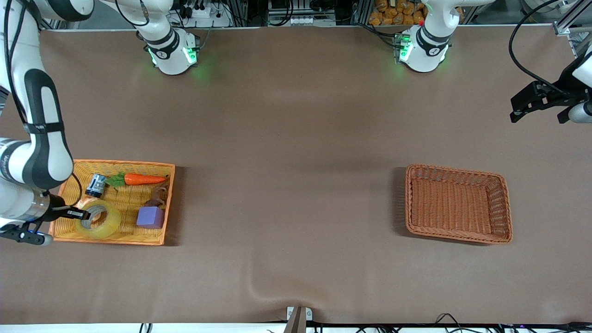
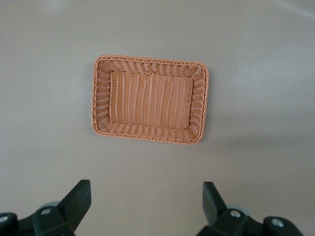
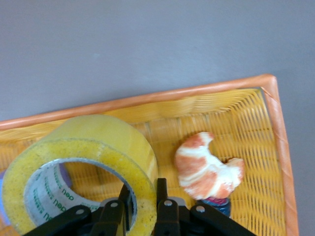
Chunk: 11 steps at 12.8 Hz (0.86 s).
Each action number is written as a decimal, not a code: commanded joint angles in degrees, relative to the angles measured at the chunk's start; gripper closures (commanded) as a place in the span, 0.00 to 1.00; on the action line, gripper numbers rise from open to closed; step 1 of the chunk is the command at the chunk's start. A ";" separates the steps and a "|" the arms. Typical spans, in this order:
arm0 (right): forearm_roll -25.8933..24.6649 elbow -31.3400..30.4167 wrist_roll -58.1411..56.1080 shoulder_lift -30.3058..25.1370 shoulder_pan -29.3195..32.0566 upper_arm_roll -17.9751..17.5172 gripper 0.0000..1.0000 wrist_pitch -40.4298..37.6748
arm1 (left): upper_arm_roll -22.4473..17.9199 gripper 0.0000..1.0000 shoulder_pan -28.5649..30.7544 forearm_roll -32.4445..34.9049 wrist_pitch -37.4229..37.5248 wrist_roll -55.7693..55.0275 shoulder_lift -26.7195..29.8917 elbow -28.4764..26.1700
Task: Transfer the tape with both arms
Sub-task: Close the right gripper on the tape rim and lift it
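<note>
Right end effector [image 1: 82, 214] is above the yellow basket [image 1: 121, 163], which sits toward the right arm's end of the counter [image 1: 286, 138]. We see its fingers pinched on the wall of the tape [image 1: 98, 219], one finger inside the core and one outside, the likely reason being that a ring this wide is easier taken by its band than across its full width. The tape hangs over the basket corner nearest the front camera, at the right arm's end, already raised.

In the basket: a purple cube [image 1: 150, 217], a croissant [image 3: 209, 165], a carrot [image 1: 142, 179] along the edge farthest from the front camera, and a small blue-and-white cylinder [image 1: 95, 185].

Left end effector [image 1: 541, 102] waits in the air over the left arm's end of the counter, fingers spread wide, nothing between them. We judge it parked there to receive the roll. The brown basket [image 1: 458, 203] below it holds nothing and is probably the destination.

Writing: grey-green print on the tape's inner core shows in the right wrist view; we cannot make out the words.
</note>
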<state>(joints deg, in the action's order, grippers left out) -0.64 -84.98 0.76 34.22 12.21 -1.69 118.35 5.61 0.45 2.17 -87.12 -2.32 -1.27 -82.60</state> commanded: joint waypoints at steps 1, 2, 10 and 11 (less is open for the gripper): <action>2.12 -0.10 3.96 -3.02 -0.79 -4.70 1.00 -4.33 | 0.46 0.00 0.25 -1.12 0.72 0.83 0.74 0.07; 3.26 0.16 6.08 -3.02 -0.96 -6.64 1.00 -6.27 | 0.46 0.00 0.17 -1.12 0.72 0.83 0.74 -0.01; 3.01 1.57 37.26 1.36 -23.61 -12.98 1.00 -2.98 | 0.46 0.00 0.43 -1.20 0.64 1.18 0.39 0.07; 2.83 1.48 40.26 2.59 -26.60 -12.81 1.00 -1.04 | 0.46 0.00 0.43 -1.12 0.64 1.27 0.39 0.07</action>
<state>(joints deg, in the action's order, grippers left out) 2.65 -84.68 36.04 34.44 -10.48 -15.21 114.91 5.92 0.29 2.16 -87.12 -2.32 -1.50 -82.65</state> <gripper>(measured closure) 0.780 0.000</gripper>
